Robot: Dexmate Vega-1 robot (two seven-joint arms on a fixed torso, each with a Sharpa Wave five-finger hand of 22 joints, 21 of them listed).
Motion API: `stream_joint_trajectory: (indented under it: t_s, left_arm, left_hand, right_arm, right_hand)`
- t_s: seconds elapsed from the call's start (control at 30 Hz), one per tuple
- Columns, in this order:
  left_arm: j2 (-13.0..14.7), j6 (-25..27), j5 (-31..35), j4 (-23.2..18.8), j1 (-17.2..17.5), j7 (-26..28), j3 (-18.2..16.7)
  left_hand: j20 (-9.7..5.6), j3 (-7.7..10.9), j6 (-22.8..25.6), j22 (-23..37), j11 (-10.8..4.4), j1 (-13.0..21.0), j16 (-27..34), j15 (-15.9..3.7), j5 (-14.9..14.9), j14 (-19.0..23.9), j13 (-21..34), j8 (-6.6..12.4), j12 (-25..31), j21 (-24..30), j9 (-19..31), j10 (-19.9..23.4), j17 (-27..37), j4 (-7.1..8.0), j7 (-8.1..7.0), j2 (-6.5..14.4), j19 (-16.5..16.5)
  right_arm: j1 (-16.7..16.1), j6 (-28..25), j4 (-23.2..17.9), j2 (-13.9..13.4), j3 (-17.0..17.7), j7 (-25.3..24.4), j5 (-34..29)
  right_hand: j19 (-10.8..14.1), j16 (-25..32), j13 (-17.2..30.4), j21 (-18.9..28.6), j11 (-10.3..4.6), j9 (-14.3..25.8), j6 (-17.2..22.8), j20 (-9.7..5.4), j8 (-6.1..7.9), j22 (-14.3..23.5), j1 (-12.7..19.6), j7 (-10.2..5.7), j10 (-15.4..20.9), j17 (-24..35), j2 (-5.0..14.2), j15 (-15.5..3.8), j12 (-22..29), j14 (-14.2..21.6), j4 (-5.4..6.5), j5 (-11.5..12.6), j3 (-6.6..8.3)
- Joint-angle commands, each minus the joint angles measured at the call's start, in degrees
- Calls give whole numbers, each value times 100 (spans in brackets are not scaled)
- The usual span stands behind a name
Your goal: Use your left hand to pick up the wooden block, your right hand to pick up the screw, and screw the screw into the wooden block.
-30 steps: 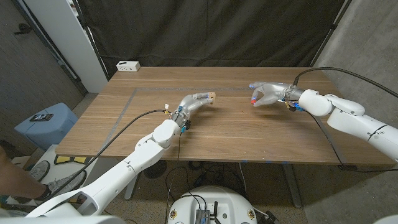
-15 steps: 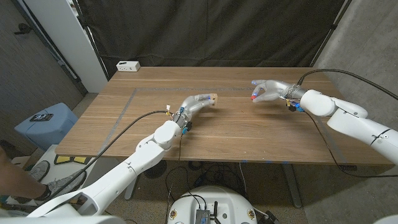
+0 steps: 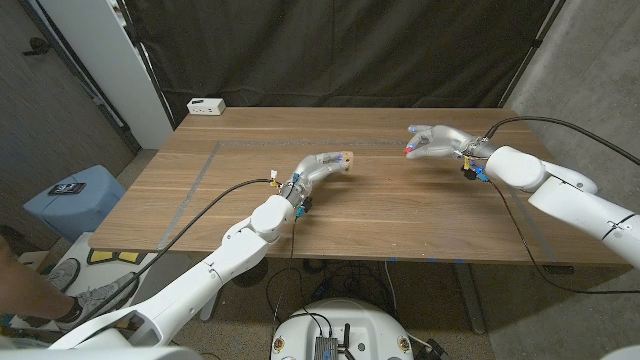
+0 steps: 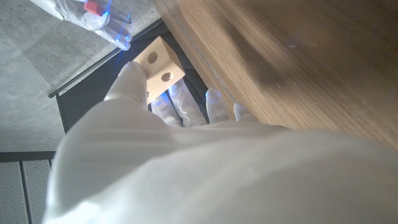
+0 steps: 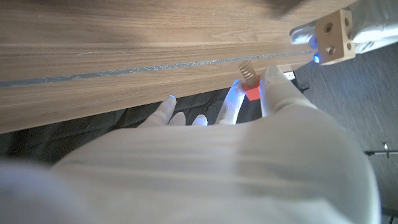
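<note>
Across the middle of the head view spreads the wooden table (image 3: 400,215), a pale line of tape (image 3: 215,160) marking a rectangle on its top. Behind it hangs a black curtain (image 3: 340,50), and at the far left corner of the tabletop sits a small white box (image 3: 206,105). On the floor to the left stands a blue bin (image 3: 72,200).

The left arm (image 3: 230,250) reaches in from the bottom left, a black cable running along it. Its left hand (image 3: 322,166) is raised over the table's centre, fingers closed around the wooden block (image 3: 341,158), which shows at the fingertips. In the left wrist view the block (image 4: 160,64) sits pinched between thumb and fingers, two round holes visible on its light face.

The right arm (image 3: 570,195) comes in from the right side. The right hand (image 3: 437,141) is held above the table's far right part, well apart from the block, and pinches the screw (image 3: 406,150) by its red head. In the right wrist view the screw (image 5: 248,79) shows a ribbed wooden-coloured shaft pointing out past the fingertips (image 5: 271,73), toward the tabletop, with the block (image 5: 333,37) seen off to the right.
</note>
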Motion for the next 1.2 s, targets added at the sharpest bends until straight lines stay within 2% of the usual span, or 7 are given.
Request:
stream_joint_trajectory:
  t_s: [0.03, 0.5, 0.83, 1.2]
  left_arm:
    - [-97, -6, 30, 87, -76, -40, 78]
    - [-239, -36, 70, 252, -192, -41, 153]
    - [-309, -21, 159, 275, -266, -12, 219]
    - [-393, 56, 176, 275, -289, 4, 290]
  left_hand:
    - [22, -28, 35, 31, -2, 4, 35, -532, 7, -17, 20, 26, -4, 31, 31, -8, 13, 13, -4, 38, -33]
    - [18, -31, 37, 32, -3, 17, 36, -527, 6, -13, 24, 26, -12, 35, 31, -14, 12, 7, 1, 45, -22]
    - [27, -34, 27, 32, -3, 24, 36, -532, 5, -12, 26, 22, -15, 36, 30, -14, 12, 3, -7, 48, -20]
    - [36, -39, 26, 33, -3, 21, 37, -526, 3, -8, 29, 22, -18, 36, 31, -12, 13, 6, 5, 54, -20]
  right_arm:
    - [-265, -57, -75, 199, 240, -302, 821]
    - [-414, 14, -64, 603, 331, -787, 1329]
    - [-596, -148, -247, 892, 391, -1312, 1545]
    - [-748, -26, -333, 1148, 419, -1670, 1661]
  right_hand:
    - [16, 39, 19, -3, 51, 28, 32, 30, 40, 28, -12, 48, 45, 0, 37, 50, -15, 15, 12, -8, -38]
    - [14, 46, 20, -1, 77, 31, 33, 47, 68, 29, -8, 80, 77, -6, 53, 67, -18, 37, 6, -7, -51]
    - [17, 57, 21, 2, 96, 32, -14, 57, 65, 30, 13, 92, 77, -12, 65, 86, -27, 71, -6, -1, -54]
    - [39, 78, 21, 11, 113, 30, -10, 79, 84, 31, 16, 103, 124, -15, 73, 95, -18, 132, -8, 7, -66]
